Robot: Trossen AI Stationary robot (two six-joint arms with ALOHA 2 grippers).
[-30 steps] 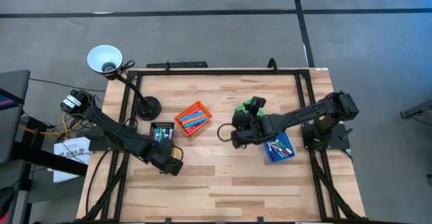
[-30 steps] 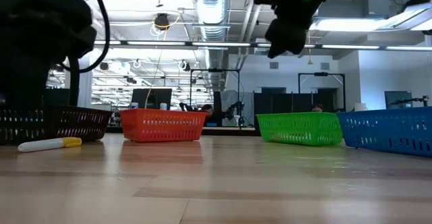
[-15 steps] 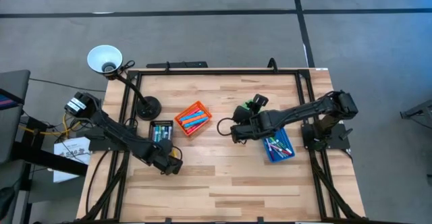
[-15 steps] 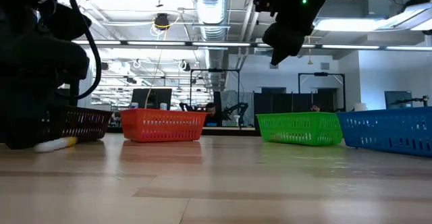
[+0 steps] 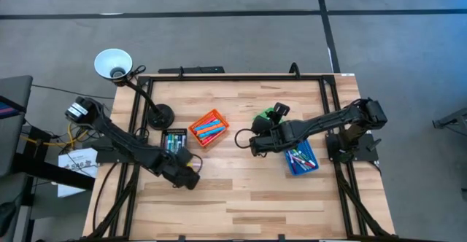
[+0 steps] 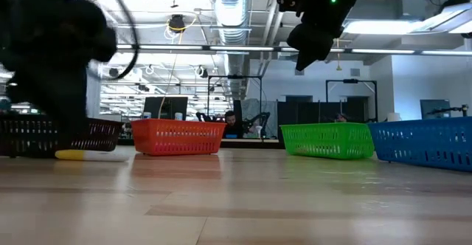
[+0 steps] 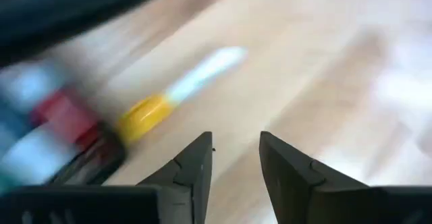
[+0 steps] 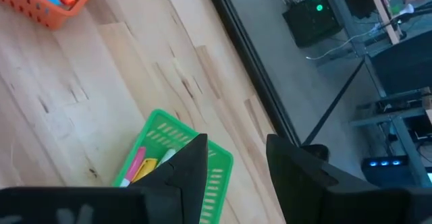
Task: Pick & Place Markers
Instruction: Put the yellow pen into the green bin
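The left end effector (image 7: pixel 235 158) hangs low at the surface's (image 5: pixel 248 198) seven o'clock, fingers parted and empty, near a loose yellow-capped marker (image 7: pixel 179 91) lying just beside the black bin (image 5: pixel 174 141). The right end effector (image 8: pixel 233 158), parted and empty, hovers above the green bin (image 8: pixel 169 153), probably waiting.

Left gripper (image 7: pixel 235 158) held low just beside the black bin (image 5: pixel 174 140), fingers parted and empty, right gripper (image 8: pixel 233 158) raised above the green bin (image 8: pixel 177 158), fingers parted, nothing gripped
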